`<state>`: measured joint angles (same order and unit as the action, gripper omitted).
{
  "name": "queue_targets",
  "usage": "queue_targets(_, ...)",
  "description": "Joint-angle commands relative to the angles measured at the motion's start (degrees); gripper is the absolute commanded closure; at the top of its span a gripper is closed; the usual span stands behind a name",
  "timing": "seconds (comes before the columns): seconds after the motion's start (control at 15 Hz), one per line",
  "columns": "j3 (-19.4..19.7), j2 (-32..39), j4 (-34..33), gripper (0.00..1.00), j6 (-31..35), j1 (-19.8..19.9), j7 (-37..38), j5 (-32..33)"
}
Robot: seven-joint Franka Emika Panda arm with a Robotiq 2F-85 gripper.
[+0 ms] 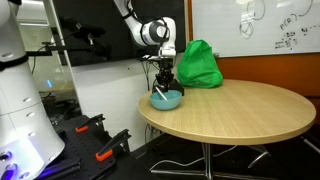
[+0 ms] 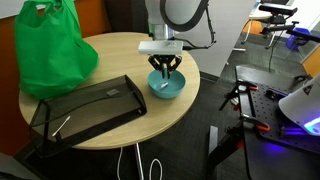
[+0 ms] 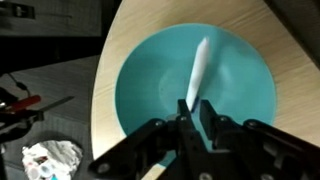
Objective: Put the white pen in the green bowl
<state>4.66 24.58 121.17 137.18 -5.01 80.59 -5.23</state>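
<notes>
1. Over the wooden table [image 1: 240,105] near its edge, in an exterior view, your gripper [image 1: 165,84] hangs directly above the green bowl [image 1: 166,99], a placement judged to suit a release.
2. In an exterior view, the white pen [image 2: 160,86] shows as a slanted streak inside the bowl.
3. Wrist view: the pen's long axis runs from the jaws toward the far rim. The jaws stand close about its near end; whether they pinch it cannot be told.
</notes>
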Motion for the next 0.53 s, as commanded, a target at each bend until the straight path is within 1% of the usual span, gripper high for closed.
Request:
queue_targets(0.0, 1.18, 0.47, 0.15, 0.48, 1.4, -0.61, -1.62, 0.98)
queue_targets(0.13, 1.09, -0.74, 0.56, 0.32, 0.68, -0.04, -4.32, 1.25)
queue_targets(0.27, 0.76, -2.65, 0.39, 0.17, -2.54, 0.97, -8.22, 0.17)
queue_targets(0.4, 0.08, -5.23, 0.47, 0.02, -6.31, 2.63, -14.26, -1.33)
queue_targets(0.47, 0.05, -6.46, 0.87, 0.0, -6.31, 3.23, -17.97, -1.41)
